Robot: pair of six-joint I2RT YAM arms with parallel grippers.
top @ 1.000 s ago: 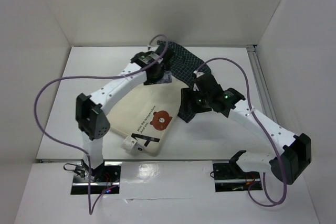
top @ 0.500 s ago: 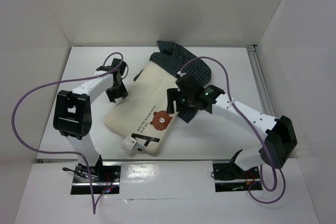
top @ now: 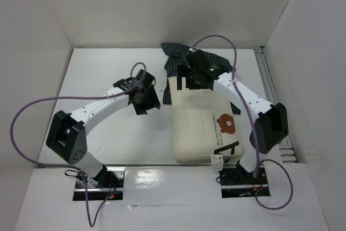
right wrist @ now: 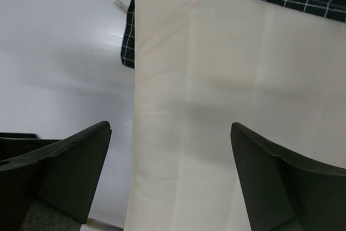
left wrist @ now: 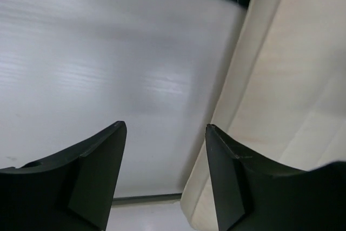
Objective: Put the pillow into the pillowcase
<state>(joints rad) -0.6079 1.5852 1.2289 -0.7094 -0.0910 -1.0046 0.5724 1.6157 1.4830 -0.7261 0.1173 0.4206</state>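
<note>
Your pillow (top: 203, 117) lies flat on the worktop (top: 108, 74) in the right half of the overhead view, its long side running from the centre down toward the lower right. Its printed label (top: 226, 129), black lettering with a red-orange mark, faces up near the lower right end. A small white tag (top: 218, 159) sticks out at the bottom edge.

The pillowcase (top: 175, 58) sits bunched at the pillow's upper end, in the upper centre of the frame. In the right wrist view the checked cloth runs along the top edge of the pillow, and a small patch of it peeks out from behind the pillow's left edge. You cannot tell from these views whether the cloth at the top lies over or under the pillow. Most of the pillow is uncovered.

Your right end effector (top: 181, 81) hangs over the pillow's upper left corner. Its fingers are spread wide, with only the cream surface and a strip of worktop showing between them, and it grips nothing.

Your left end effector (top: 151, 103) is just left of the pillow, near the centre of the overhead view. In its wrist view the fingers stand apart and empty, with bare worktop between them. The pillow's long edge runs down the right of that frame, past the right finger, and a corner of checked cloth shows at the top.
</note>
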